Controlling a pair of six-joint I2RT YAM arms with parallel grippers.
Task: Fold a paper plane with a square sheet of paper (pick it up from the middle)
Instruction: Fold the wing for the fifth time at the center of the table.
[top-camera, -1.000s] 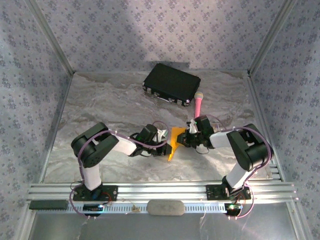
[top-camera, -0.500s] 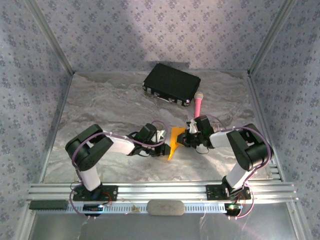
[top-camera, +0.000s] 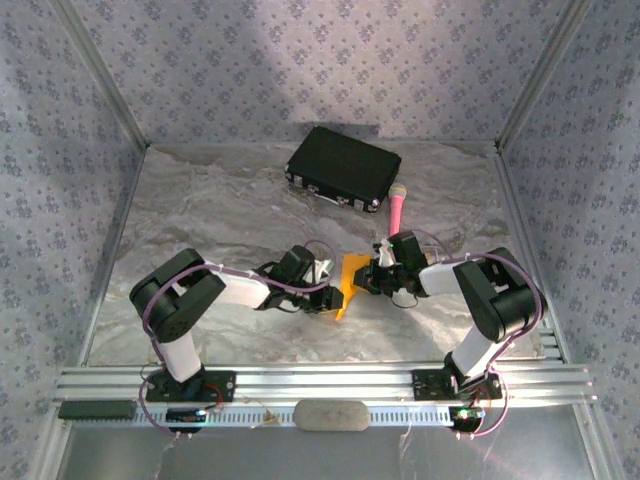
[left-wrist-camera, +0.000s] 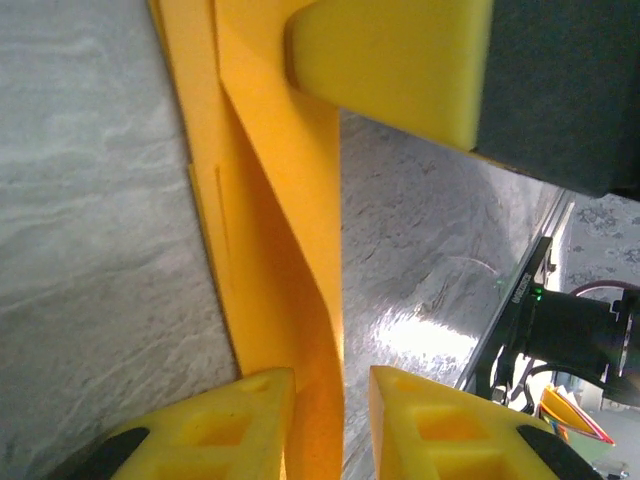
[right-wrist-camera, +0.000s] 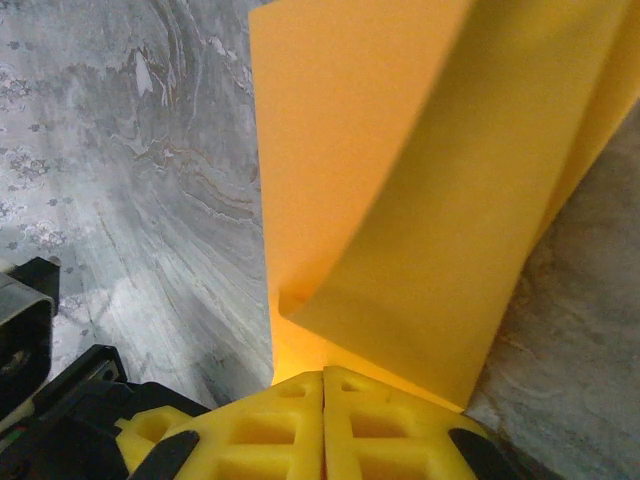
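The sheet of paper (top-camera: 350, 278) sits near the middle of the counter (top-camera: 200, 220), between the two arms. The left jaws are at its left side, standing apart with a fold of it running between them. The right jaws are at its right side, pressed together on its edge. Behind all this, toward the far wall, lies the case (top-camera: 343, 167). The microphone (top-camera: 397, 210) lies just beside the case's near right corner, behind and to the right of the right jaws. Both arm bases stand on the rail (top-camera: 320, 380) along the near edge.
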